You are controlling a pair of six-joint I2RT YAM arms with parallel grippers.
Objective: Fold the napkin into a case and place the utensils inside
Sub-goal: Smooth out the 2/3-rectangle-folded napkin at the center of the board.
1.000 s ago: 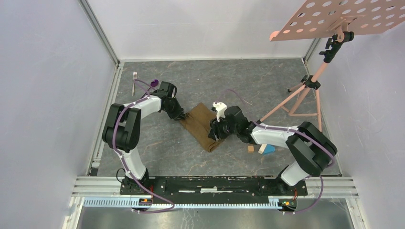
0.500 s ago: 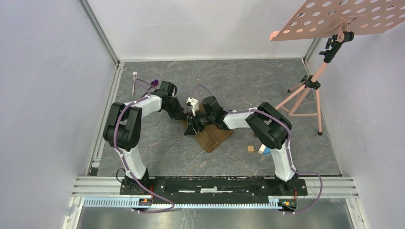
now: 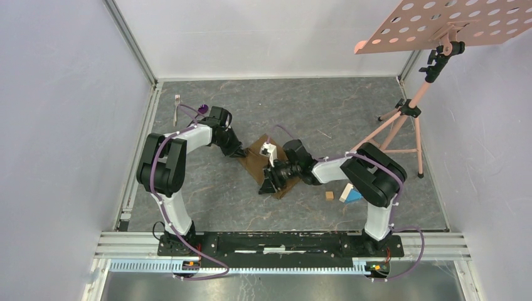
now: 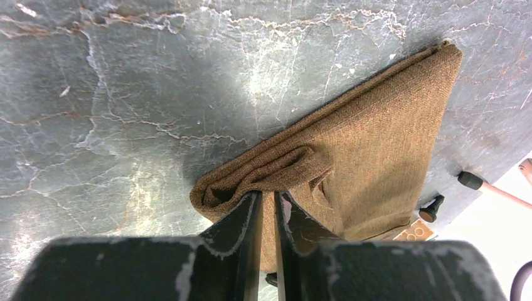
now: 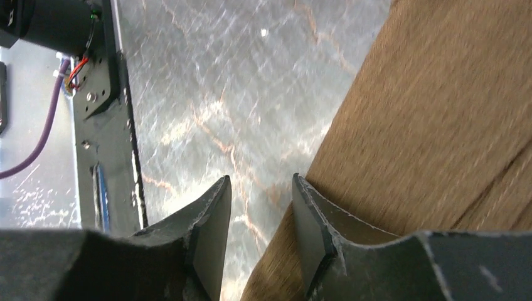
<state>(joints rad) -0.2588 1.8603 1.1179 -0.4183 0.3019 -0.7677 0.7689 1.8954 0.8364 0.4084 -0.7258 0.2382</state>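
The napkin lies near the middle of the grey marbled table, folded into a long brown wedge of several layers that runs on a diagonal between the two arms. Left gripper: clenched on the napkin. The left wrist view shows its two black fingers drawn nearly together with a bunched ridge of cloth pinched between them at the wedge's left end, where the layers curl into a rounded, rumpled lip. From there the cloth fans out flat on the table to a narrow far corner. Right gripper: released, with its fingers standing apart and bare table visible through the gap. It sits low at the napkin's near edge, with one finger over the cloth and the other over the table. The right wrist view is blurred, and contact with the cloth cannot be confirmed. The utensils are outside the cloth, well apart from it at the far left of the table: the fork lies close to the left wall, and the purple-bowled spoon is just beside it, next to the left arm. A small wooden block and a blue block lie on the right side, near the right arm. A pink stand occupies the far right corner.
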